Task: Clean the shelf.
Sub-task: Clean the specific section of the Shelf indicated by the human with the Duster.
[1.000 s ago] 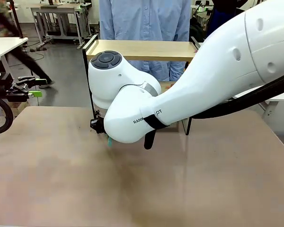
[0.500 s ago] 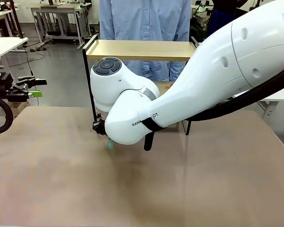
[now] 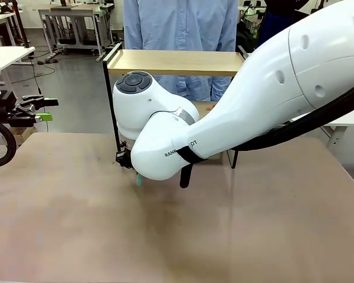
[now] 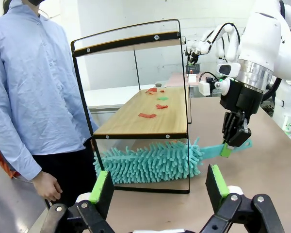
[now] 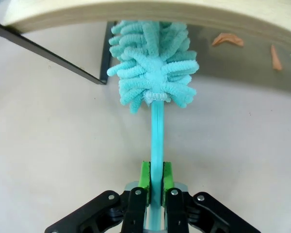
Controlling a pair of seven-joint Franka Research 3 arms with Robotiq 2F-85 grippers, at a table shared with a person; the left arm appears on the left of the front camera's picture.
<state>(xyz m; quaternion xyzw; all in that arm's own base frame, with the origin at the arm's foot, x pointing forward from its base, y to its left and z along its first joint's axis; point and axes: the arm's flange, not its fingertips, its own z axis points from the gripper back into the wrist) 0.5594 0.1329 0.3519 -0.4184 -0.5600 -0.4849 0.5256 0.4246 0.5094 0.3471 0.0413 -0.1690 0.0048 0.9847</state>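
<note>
right arm (image 3: pixel 271 100) shifted slightly | right hand (image 5: pixel 155 175) grips duster (image 5: pixel 153 73) | left hand (image 4: pixel 158 184) agape | shelf (image 4: pixel 136 124): pale boards, black frame

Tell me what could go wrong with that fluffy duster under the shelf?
The duster lies under the lower board of the shelf, but some scraps sit on top; sweeping here would likely miss them. Its fluffy head could snag and drag the shelf along. The right end effector pinches only the thin handle, which might twist.

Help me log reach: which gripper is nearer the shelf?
Right. The right gripper, shut on the duster, sits just off the shelf at its open end; the open left gripper stands farther back, facing it.
</note>
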